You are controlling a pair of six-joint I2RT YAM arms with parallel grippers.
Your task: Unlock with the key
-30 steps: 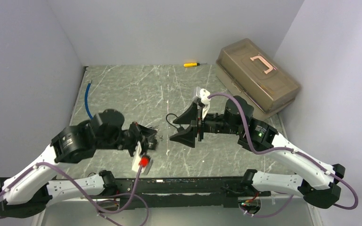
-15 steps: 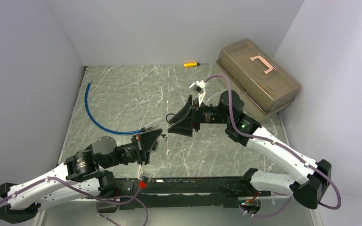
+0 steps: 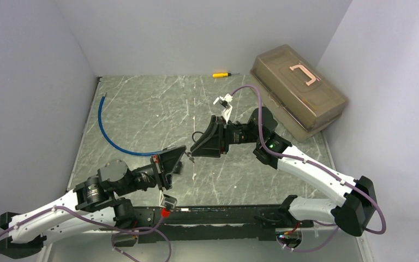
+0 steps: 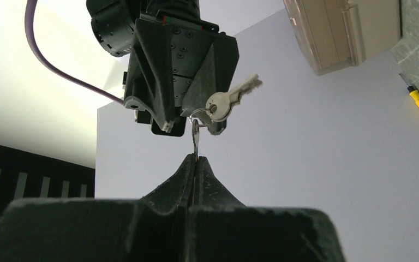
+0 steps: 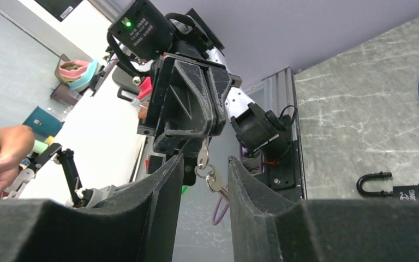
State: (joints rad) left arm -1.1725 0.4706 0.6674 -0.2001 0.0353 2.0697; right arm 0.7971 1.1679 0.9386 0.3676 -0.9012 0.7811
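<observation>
My left gripper [image 4: 196,159] is shut on the blade of a silver key [image 4: 195,136], held up off the table. A second key [image 4: 223,101] dangles from the same ring. My right gripper [image 5: 204,164] faces the left gripper [image 3: 179,159] tip to tip. Its jaws stand apart with the ring and the dangling key [image 5: 214,182] between the fingers [image 5: 163,185]; the key lies close to the right finger. The black padlock [image 5: 414,192] lies on the table with its shackle [image 3: 196,136] showing beside the right gripper [image 3: 197,148].
A tan toolbox [image 3: 297,87] sits at the back right. A yellow screwdriver [image 3: 220,74] lies at the back edge. A blue cable [image 3: 109,134] curves over the left of the marbled table [image 3: 153,103]. Walls close in on both sides.
The left arm turned its wrist, keeping the key near the right gripper. The right gripper moved left around the dangling key and its jaws narrowed.
</observation>
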